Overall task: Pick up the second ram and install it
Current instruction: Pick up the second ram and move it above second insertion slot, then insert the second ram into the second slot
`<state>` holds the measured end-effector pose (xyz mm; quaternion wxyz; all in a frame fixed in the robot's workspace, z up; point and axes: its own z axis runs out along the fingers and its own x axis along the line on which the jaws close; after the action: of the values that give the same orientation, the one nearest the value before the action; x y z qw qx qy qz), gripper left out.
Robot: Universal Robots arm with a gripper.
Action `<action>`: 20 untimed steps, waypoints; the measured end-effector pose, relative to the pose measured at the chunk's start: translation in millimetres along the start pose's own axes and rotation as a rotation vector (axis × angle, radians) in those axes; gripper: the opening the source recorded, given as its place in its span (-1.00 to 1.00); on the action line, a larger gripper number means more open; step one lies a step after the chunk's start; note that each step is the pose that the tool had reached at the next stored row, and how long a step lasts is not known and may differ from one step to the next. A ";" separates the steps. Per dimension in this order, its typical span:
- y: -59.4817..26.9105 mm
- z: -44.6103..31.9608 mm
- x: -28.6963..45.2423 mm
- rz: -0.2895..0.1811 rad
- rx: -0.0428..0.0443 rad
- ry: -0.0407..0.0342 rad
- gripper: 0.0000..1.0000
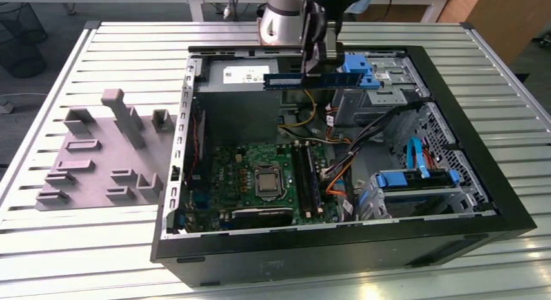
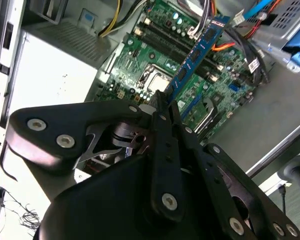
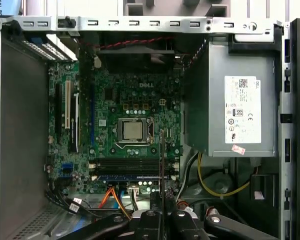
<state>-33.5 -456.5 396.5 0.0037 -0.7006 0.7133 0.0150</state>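
Blue-green flat second ram (image 1: 288, 81) clamped in the black hand (image 1: 313, 70).

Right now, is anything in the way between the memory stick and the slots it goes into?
Nothing I can see. The gripper holds the second ram above the open case, with only air down to the black slots. The orange cables lie beside the slots, not over them.

Slatted table (image 1: 129, 42) bears an open computer case (image 1: 344, 245) (on its side) and grey fixture (image 1: 90, 168).
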 end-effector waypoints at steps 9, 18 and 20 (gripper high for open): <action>-5.7 -0.1 -0.1 0.000 0.0000 0.0000 -0.73; -6.4 0.0 -0.2 0.010 0.0003 -0.0001 -0.73; -6.4 0.2 -0.2 0.039 0.0010 0.0000 -0.73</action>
<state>-27.0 -456.4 396.2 0.0038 -0.6866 0.7269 0.0147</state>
